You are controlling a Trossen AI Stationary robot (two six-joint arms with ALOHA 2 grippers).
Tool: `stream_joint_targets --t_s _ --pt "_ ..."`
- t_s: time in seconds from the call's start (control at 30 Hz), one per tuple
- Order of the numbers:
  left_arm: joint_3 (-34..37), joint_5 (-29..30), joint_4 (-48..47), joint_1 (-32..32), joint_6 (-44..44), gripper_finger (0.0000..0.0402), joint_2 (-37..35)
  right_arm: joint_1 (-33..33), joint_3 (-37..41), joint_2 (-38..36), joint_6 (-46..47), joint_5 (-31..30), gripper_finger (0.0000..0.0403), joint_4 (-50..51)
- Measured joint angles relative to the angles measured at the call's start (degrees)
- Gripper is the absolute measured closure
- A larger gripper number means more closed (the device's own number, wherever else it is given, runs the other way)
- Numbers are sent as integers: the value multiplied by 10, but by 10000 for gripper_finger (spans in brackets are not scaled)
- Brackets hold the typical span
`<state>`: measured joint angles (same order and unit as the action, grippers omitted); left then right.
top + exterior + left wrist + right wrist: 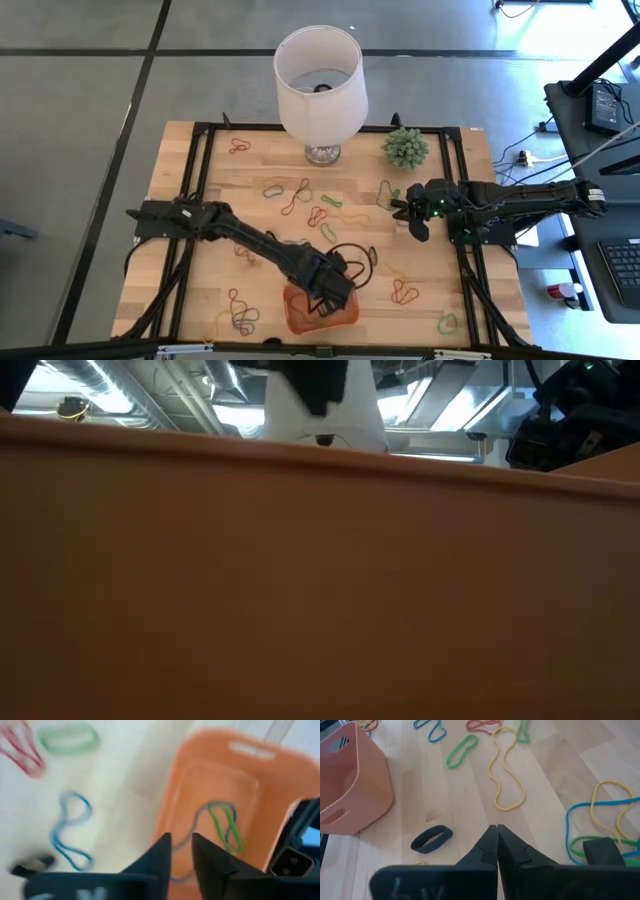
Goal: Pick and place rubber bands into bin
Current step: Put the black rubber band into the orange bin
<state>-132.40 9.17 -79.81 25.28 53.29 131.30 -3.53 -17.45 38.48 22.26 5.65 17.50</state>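
Observation:
The orange bin (300, 316) stands near the table's front edge, and its wall (320, 590) fills the low view. A green band (226, 827) and a bluish band (196, 822) lie on its floor. My left gripper (181, 851) hangs over the bin (220, 785), pointing down, open by a narrow gap with nothing between the fingers. Loose rubber bands (300, 195) lie scattered over the wooden table, among them blue (70, 832), red and green ones beside the bin. My right gripper (497, 834) waits shut at the right side (415, 215), over bare wood near a black band (432, 839).
A white lamp (320, 80) and a small green plant (405, 147) stand at the far edge. A black cable (352, 255) loops from my left wrist. More bands lie near the front left (240, 312) and front right (447, 322).

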Motion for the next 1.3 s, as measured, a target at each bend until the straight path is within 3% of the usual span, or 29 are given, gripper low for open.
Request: stream_joint_targets --t_s 0.07,0.13,0.37,0.53,0.7,0.83,1.0,1.3 --pt "0 37 12 1 -27 379 -7 0 0 0 2 0 397 -2" --pt "-1 52 19 0 -56 394 -7 0 0 0 10 0 393 -2" --pt "0 53 10 -3 -115 400 2 0 0 0 20 0 395 -15" --pt "16 90 -44 -11 -169 400 -16 0 0 4 32 -8 400 -62" --pt "185 113 -14 -18 -185 400 -146 0 -16 36 34 -62 401 -63" --pt "374 98 86 -26 -184 400 -263 0 -49 87 38 -94 401 -47" --pt "568 92 209 -43 -194 400 -400 -12 -121 187 50 -112 402 50" --pt "779 59 357 -103 -260 400 -608 -76 -284 368 92 -112 384 286"
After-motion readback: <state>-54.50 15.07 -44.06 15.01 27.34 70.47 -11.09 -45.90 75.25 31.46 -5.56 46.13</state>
